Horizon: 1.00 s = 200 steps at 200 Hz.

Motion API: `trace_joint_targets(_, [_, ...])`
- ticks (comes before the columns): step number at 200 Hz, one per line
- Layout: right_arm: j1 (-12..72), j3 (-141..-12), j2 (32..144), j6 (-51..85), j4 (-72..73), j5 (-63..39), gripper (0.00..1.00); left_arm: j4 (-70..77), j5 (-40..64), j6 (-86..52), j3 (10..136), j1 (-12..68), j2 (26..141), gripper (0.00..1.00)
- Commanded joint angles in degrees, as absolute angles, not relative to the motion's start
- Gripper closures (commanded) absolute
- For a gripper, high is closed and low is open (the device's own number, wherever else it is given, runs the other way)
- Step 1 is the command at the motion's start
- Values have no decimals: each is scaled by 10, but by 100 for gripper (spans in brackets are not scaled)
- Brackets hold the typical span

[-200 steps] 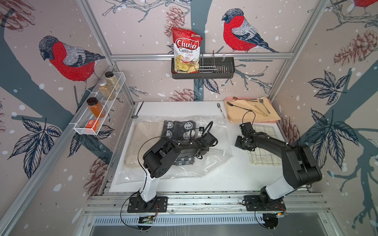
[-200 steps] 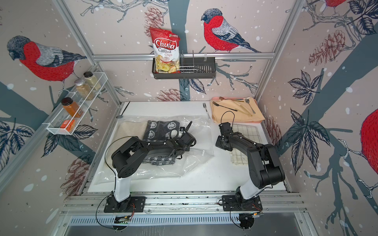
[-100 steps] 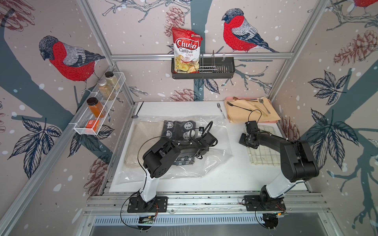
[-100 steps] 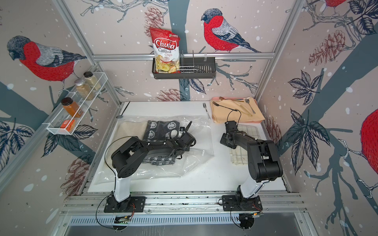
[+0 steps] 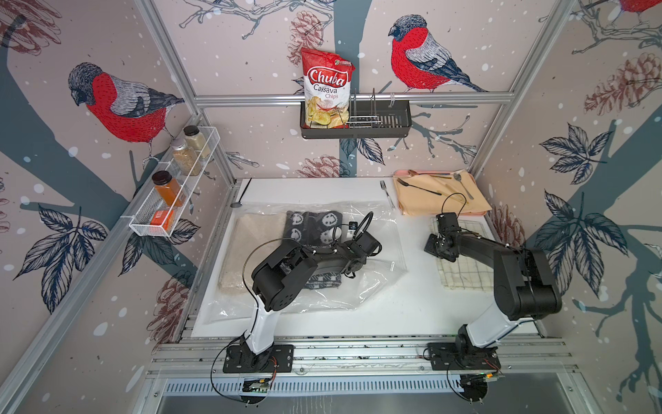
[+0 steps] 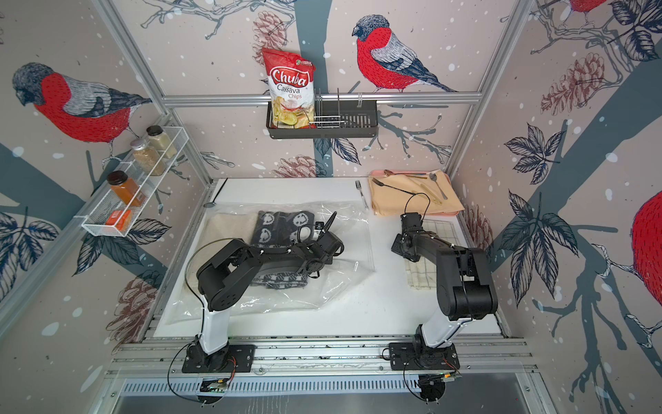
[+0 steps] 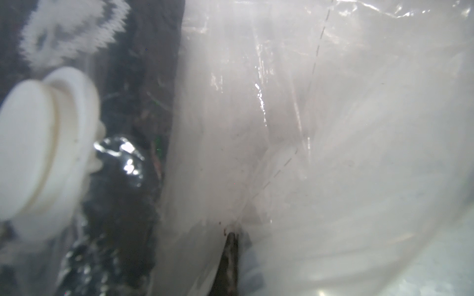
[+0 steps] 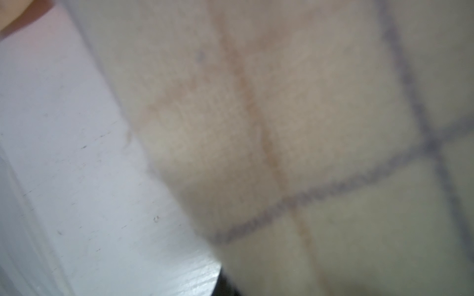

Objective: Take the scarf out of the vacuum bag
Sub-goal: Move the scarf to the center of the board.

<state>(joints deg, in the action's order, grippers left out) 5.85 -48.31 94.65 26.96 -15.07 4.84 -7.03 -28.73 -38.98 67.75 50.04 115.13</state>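
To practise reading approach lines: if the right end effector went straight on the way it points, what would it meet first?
Most likely the checked cloth, close to its edge; depth is unclear.

The right gripper (image 5: 437, 248) has swung sideways, away from the vacuum bag (image 5: 376, 283), leaving the bare counter (image 5: 412, 297) for the bag-side edge of the checked cloth (image 5: 465, 276), with its forearm now stretched above that cloth.

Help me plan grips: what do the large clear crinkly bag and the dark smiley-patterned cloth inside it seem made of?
Large clear crinkly bag: thin glossy plastic film, by its creases and glints. Dark smiley-patterned cloth: probably matte knitted yarn; stitch rows show close up.
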Motion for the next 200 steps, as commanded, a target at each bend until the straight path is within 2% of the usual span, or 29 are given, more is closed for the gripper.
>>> trace_joint_targets(1, [56, -482, 949, 263, -196, 66, 100, -99, -282, -395, 673, 499, 1152, 100])
trace_joint_targets(81, [47, -479, 953, 264, -195, 76, 100, -99, -279, -397, 674, 499, 1152, 100])
trace_joint_targets(123, [71, -481, 928, 266, -160, 2, 100, -98, -280, -397, 673, 499, 1151, 100])
trace_joint_targets(171, [136, -506, 843, 273, -129, -15, 100, -93, -285, -397, 667, 499, 1128, 100])
trace_joint_targets(200, [147, -501, 809, 274, -97, -105, 100, -62, -277, -386, 650, 500, 1086, 100])
